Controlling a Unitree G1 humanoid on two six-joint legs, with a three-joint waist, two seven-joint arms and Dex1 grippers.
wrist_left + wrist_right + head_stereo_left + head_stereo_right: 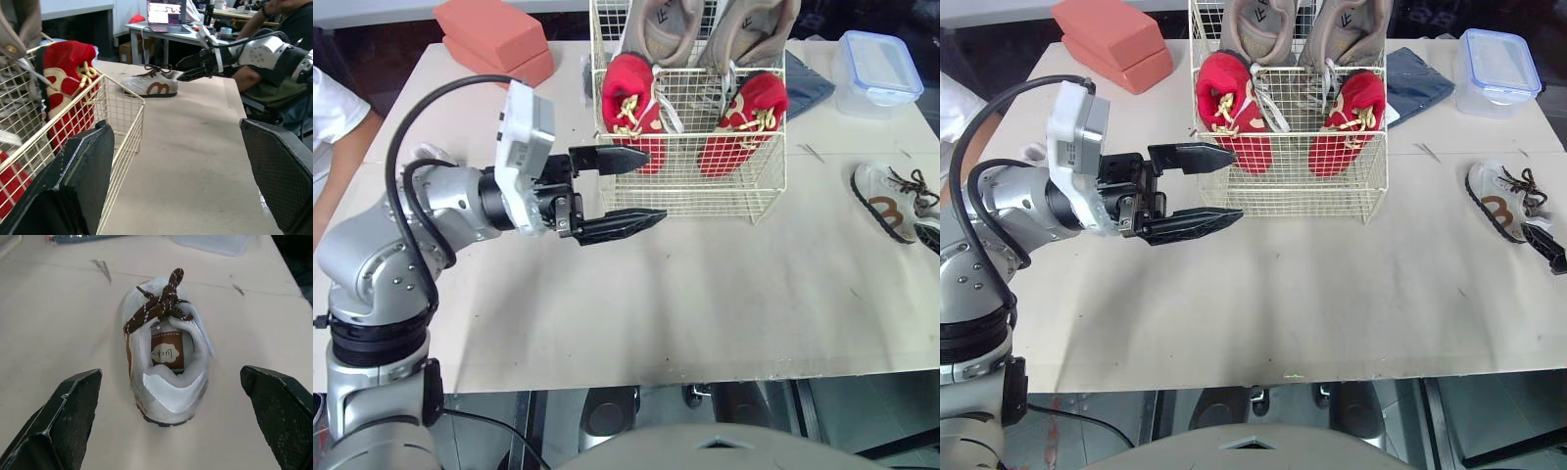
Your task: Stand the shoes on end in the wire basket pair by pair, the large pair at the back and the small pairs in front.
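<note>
- Cream wire basket [685,201]: sitting upright at the middle of the table's [656,313] back edge, open top, four shoes inside.
- Big grey pair [668,29]: stood on end side by side along the basket's back, poking well above the rim.
- Small red pair [628,103]: also stood on end, right in front of the grey ones and up against the front wire wall, one at each front corner, cream laces facing forward.
- Little white shoe [884,199]: brown laces and brown side marking, flat on its sole near the table's right edge, well apart from the basket.
</note>
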